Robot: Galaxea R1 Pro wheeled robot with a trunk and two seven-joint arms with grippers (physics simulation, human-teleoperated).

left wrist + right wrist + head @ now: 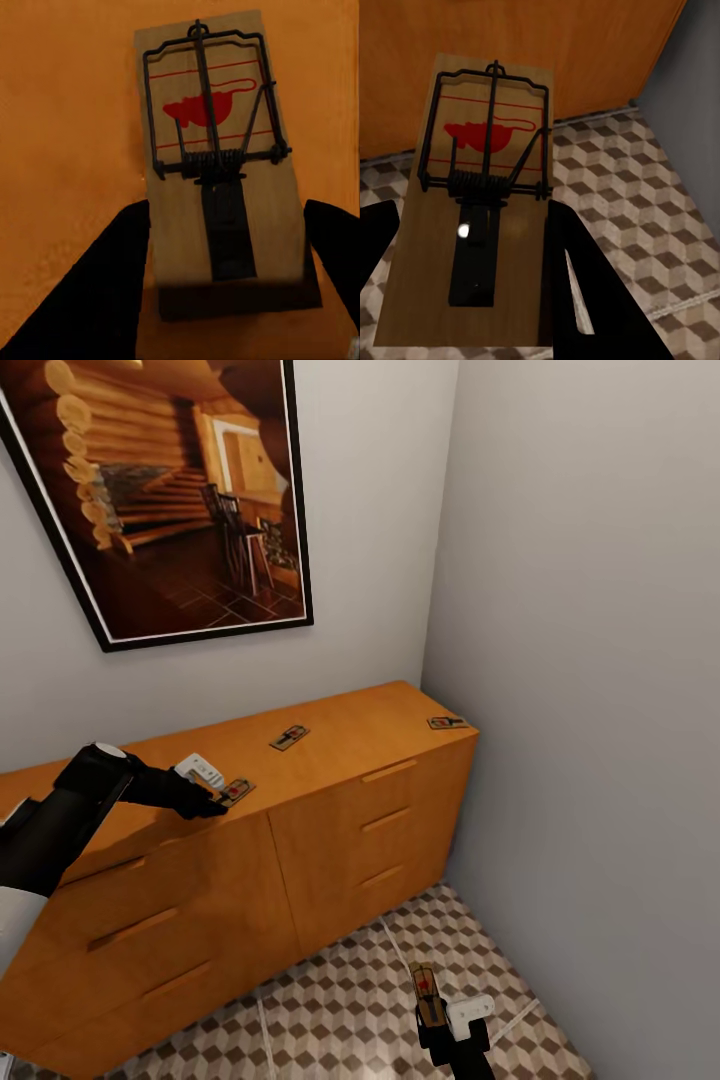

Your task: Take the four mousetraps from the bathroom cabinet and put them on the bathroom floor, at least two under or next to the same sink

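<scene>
The left claw (226, 800) rested on top of the orange-brown cabinet (330, 830), its fingers spread on either side of a mousetrap (221, 176) that lay flat there: a tan wooden board with dark wire bar, coiled spring and a red mouse-shaped mark. Two more mousetraps lay on the cabinet top, one near the middle (289, 737) and one at the far corner by the grey wall (447, 722). The right claw (432, 1015) was pinching a fourth mousetrap (480, 217) and held it above the cube-patterned bathroom floor (340, 1010), before the cabinet's drawers.
</scene>
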